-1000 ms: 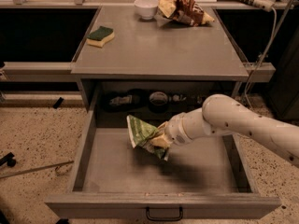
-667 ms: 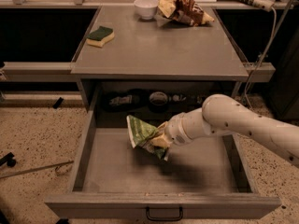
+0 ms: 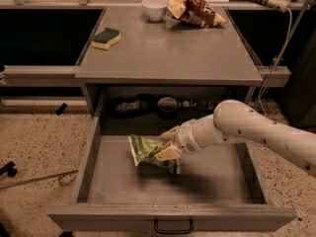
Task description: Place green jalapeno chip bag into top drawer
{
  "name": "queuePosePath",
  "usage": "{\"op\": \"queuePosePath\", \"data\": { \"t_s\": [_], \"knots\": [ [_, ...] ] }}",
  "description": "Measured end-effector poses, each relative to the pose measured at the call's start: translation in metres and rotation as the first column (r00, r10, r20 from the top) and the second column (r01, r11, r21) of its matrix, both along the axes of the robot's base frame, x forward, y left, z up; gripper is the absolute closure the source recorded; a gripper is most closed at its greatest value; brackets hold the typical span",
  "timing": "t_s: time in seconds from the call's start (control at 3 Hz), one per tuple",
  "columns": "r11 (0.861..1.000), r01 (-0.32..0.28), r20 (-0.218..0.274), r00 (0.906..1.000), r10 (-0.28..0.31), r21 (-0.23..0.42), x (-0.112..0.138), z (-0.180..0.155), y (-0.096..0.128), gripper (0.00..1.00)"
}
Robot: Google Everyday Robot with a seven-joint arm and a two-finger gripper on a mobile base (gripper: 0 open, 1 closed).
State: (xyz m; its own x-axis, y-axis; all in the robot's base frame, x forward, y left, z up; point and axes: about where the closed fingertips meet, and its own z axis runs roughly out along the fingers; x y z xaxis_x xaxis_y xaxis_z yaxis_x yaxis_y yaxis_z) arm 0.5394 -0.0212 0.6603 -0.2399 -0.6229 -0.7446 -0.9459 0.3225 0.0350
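Note:
The green jalapeno chip bag (image 3: 148, 152) is a wrinkly green foil bag with pale edges, inside the open top drawer (image 3: 113, 179), on its flat grey bottom near the middle. My gripper (image 3: 167, 143) reaches in from the right on a white arm and is open over the bag's right side, its pale fingers (image 3: 168, 152) no longer pinching the foil. The drawer is pulled fully out, with its black handle (image 3: 173, 227) on the front panel at the bottom of the view.
On the grey tabletop (image 3: 168, 53) above lie a green-and-yellow sponge (image 3: 106, 37), a white bowl (image 3: 154, 7) and a brown-and-yellow snack bag (image 3: 192, 9). Dark items (image 3: 148, 105) sit in the cavity behind the drawer. A cable (image 3: 279, 48) hangs at the right.

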Motion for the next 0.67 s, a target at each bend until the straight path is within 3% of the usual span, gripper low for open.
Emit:
{"op": "queuePosePath", "data": {
  "t_s": [0.33, 0.67],
  "knots": [
    [1.0, 0.0, 0.0, 1.0, 0.0, 0.0, 0.0, 0.0, 0.0, 0.0],
    [1.0, 0.0, 0.0, 1.0, 0.0, 0.0, 0.0, 0.0, 0.0, 0.0]
  ]
}}
